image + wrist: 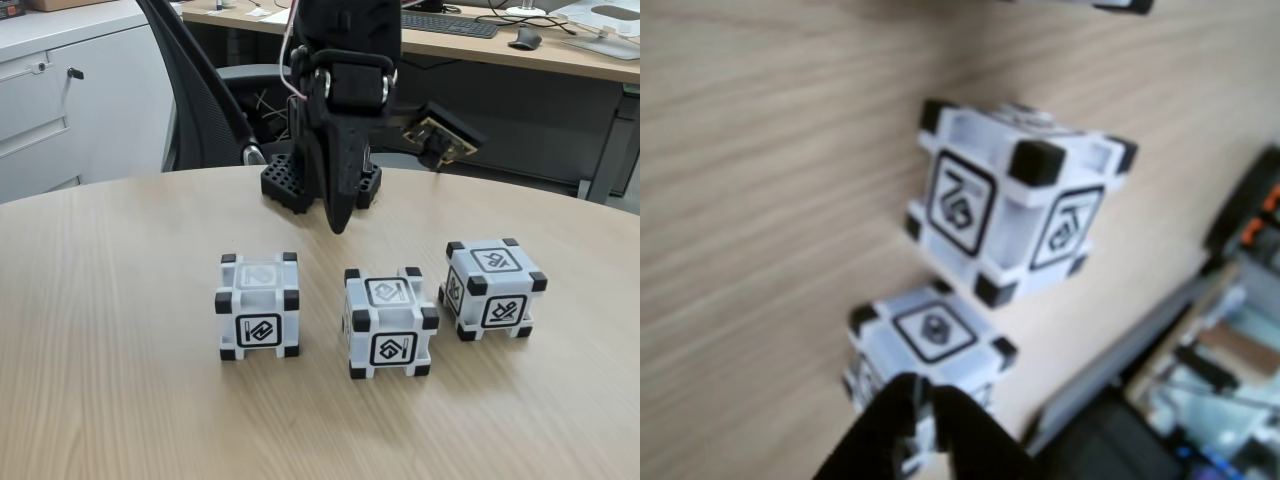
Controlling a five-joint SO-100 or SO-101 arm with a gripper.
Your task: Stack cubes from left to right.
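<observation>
Three white cubes with black corners stand in a row on the round wooden table (120, 400): the left cube (258, 305), the middle cube (390, 322) and the right cube (493, 288), each apart from the others. My black gripper (338, 226) hangs shut, pointing down, above the table behind the gap between the left and middle cubes, holding nothing. In the wrist view the gripper (923, 390) sits at the bottom edge just over one cube (932, 338). A second cube (1015, 200) stands beyond it, and a third cube's edge (1120, 5) shows at the top.
The arm's black base (285, 185) sits at the table's far edge. Behind it are an office chair (200, 90), a desk with a keyboard (450, 22) and a white cabinet (60, 100). The table edge (1120, 350) runs at the wrist view's lower right.
</observation>
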